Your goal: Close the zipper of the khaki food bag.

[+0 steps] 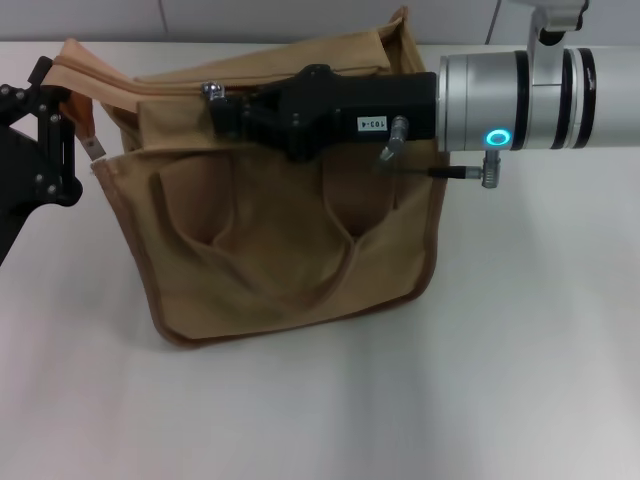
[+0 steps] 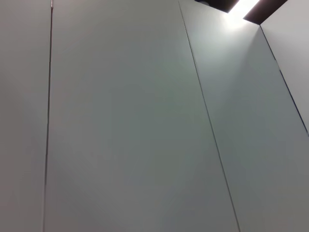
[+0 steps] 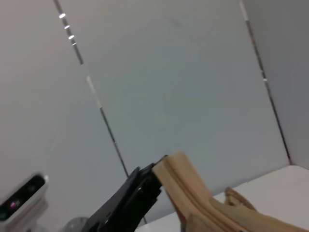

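Head view: zipper pull (image 1: 212,90) at right jaws.

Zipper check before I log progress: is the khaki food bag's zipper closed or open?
Cannot tell: the right pincer reaches along the zipper, by its silver pull tab, covering the rest.

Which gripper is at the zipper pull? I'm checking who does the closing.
The right gripper, reaching across the khaki food bag to the silver pull of the zipper. The left gripper is only at the bag's left end.
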`<state>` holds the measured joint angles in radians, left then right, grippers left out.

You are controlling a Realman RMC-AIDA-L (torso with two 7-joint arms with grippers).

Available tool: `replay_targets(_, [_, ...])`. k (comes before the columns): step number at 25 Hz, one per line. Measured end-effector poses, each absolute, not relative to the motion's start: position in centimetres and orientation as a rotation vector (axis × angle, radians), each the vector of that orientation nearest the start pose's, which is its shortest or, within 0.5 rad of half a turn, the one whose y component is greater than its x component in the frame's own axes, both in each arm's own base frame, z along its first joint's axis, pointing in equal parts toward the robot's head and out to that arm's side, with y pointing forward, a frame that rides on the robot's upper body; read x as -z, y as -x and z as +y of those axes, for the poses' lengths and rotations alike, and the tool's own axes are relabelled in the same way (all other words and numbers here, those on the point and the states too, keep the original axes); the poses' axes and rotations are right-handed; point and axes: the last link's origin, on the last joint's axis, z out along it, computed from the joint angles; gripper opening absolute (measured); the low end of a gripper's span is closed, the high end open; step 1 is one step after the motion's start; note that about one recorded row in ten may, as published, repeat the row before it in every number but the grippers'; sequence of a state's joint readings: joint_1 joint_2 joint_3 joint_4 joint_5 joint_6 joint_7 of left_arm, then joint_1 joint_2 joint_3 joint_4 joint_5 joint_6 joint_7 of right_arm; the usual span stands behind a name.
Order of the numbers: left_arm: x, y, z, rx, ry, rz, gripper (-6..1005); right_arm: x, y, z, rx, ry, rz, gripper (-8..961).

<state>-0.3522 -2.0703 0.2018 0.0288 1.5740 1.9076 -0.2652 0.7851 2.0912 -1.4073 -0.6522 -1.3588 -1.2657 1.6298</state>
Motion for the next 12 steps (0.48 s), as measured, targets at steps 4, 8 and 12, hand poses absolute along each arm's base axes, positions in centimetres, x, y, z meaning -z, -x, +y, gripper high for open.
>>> replay_targets(4, [-1.95, 28.74, 24.9, 1.175, 1.731, -0.025, 17, 6.8, -9.1, 37.0, -0.956, 2.951, 0.429, -1])
replay_targets(8, [-1.94, 28.73, 24.89, 1.175, 1.731, -0.025, 20, 6.75, -9.25, 36.85, -0.955, 2.95, 0.363, -1])
replay_targets(12, [-1.97, 28.86, 24.76, 1.176, 1.731, -0.034, 23, 6.66, -9.82, 36.65, -0.956, 2.935, 0.305, -1])
